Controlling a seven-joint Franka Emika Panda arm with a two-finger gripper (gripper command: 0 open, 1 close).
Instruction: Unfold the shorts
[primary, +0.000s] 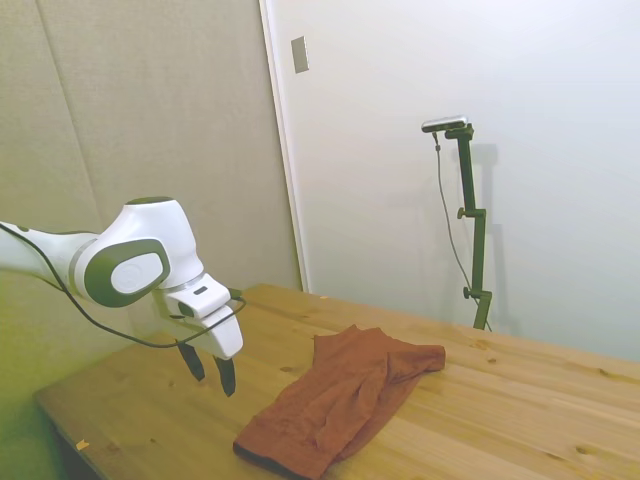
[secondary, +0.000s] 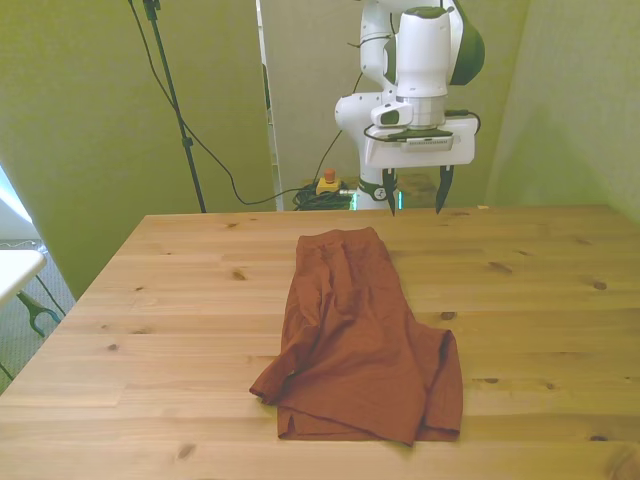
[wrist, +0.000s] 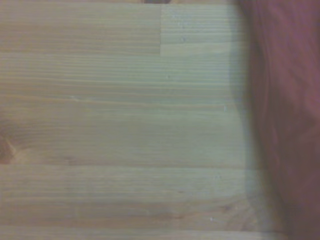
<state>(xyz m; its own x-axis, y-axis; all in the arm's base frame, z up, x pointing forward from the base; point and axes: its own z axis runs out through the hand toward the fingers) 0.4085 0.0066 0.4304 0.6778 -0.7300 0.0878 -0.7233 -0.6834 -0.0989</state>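
Observation:
The rust-red shorts (secondary: 355, 335) lie folded lengthwise on the wooden table (secondary: 180, 300), a long strip running from the far middle toward the near edge. In the side view the shorts (primary: 340, 400) show a darker trim at one end. My gripper (secondary: 414, 192) hangs open above the table's far edge, just beyond the shorts' far end and a little toward the front view's right, holding nothing. In the side view the gripper (primary: 208, 372) hovers over bare wood, apart from the cloth. The wrist view shows blurred wood with an edge of the shorts (wrist: 287, 125) along one side.
Wooden table (primary: 520, 400) extends bare on both sides of the cloth. A cable and a small yellow-and-red box (secondary: 327, 182) sit by my base behind the table's far edge. A white object's edge (secondary: 15, 268) shows at the front view's left.

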